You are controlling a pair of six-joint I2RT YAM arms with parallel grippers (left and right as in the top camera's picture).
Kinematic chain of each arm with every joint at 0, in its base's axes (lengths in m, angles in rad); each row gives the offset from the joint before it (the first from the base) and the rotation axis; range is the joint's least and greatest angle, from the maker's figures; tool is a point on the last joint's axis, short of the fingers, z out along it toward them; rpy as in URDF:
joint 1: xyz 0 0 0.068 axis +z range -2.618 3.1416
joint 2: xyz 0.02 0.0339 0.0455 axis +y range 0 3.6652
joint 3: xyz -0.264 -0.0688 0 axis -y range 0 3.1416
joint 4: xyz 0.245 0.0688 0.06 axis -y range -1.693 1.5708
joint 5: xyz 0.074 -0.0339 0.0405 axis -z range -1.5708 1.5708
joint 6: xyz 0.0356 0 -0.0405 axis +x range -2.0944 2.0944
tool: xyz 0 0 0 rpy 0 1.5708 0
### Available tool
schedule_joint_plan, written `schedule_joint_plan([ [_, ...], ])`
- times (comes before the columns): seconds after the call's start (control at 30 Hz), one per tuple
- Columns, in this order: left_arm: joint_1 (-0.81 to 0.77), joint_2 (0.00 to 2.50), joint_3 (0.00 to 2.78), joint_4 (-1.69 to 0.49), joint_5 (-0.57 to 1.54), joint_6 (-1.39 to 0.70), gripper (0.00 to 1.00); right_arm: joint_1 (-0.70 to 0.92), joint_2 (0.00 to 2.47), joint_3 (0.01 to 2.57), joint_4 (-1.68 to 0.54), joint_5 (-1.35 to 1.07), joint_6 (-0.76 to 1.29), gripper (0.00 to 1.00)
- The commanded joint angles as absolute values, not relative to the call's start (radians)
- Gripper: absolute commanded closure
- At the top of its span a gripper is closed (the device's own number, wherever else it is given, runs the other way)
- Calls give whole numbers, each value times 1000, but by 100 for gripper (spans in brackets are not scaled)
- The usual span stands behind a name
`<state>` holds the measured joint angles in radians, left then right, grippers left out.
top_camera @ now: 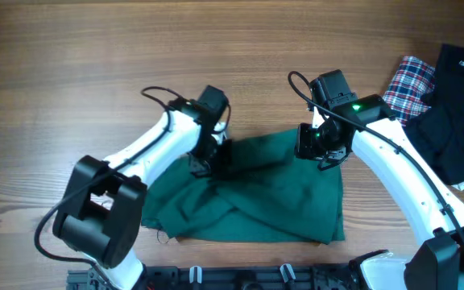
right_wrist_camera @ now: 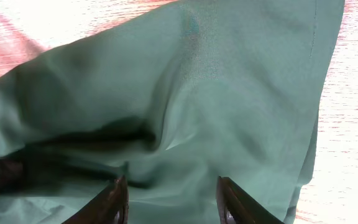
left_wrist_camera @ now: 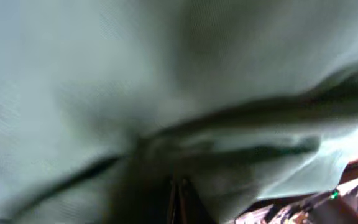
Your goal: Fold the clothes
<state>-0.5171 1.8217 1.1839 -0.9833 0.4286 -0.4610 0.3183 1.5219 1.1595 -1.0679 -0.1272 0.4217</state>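
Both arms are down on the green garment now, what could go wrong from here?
One: the left fingers are shut on a bunched fold of the green garment while the right fingers stand open over its corner, so a lift now would probably drag it lopsided. Two: the garment lies rumpled in overlapping layers, so folding may trap creases. Three: the plaid cloth and black garment lie near the right arm; a wide swing might snag them.

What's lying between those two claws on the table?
Only the teal-green garment: its rumpled far edge runs from the left gripper across to the right gripper, with no other object between. The overhead view shows it.
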Motion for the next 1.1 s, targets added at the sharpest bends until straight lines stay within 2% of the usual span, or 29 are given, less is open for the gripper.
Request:
schedule_joint_plan([
  [0.0, -574, 1829, 1178, -1093, 453, -506, 96, 320, 1505, 1151, -1067, -134, 421, 54],
  [0.23, -636, 1829, 1173, -1292, 453, -479, 96, 320, 1505, 1151, -1068, -120, 419, 54],
  [0.4, -668, 1819, 1168, -1271, 375, -494, 96, 313, 1505, 1151, -1058, -97, 422, 53],
  [0.47, -642, 1795, 1168, -1271, 304, -565, 96, 291, 1505, 1151, -1053, -97, 422, 45],
  [0.57, -560, 1742, 1168, -1321, 163, -642, 96, 234, 1505, 1151, -1053, -97, 421, 44],
  [0.67, -443, 1663, 1168, -1366, 133, -632, 92, 180, 1505, 1151, -1054, -97, 418, 44],
  [0.7, -405, 1633, 1168, -1382, 133, -632, 89, 164, 1505, 1151, -1054, -97, 417, 43],
  [0.73, -374, 1606, 1168, -1399, 133, -633, 82, 150, 1505, 1151, -1051, -97, 415, 41],
  [0.77, -348, 1580, 1168, -1423, 133, -633, 71, 144, 1505, 1151, -1045, -108, 395, 40],
  [0.83, -329, 1551, 1164, -1454, 133, -633, 58, 142, 1505, 1151, -1030, -157, 341, 39],
  [0.87, -330, 1536, 1153, -1465, 146, -633, 44, 142, 1505, 1151, -1024, -185, 324, 37],
  [0.9, -337, 1528, 1128, -1467, 179, -633, 38, 142, 1505, 1151, -1024, -185, 321, 36],
  [0.97, -352, 1528, 1057, -1457, 209, -638, 32, 142, 1505, 1151, -1027, -185, 317, 36],
  [1.07, -341, 1528, 947, -1420, 209, -671, 31, 142, 1505, 1151, -1032, -185, 313, 36],
])
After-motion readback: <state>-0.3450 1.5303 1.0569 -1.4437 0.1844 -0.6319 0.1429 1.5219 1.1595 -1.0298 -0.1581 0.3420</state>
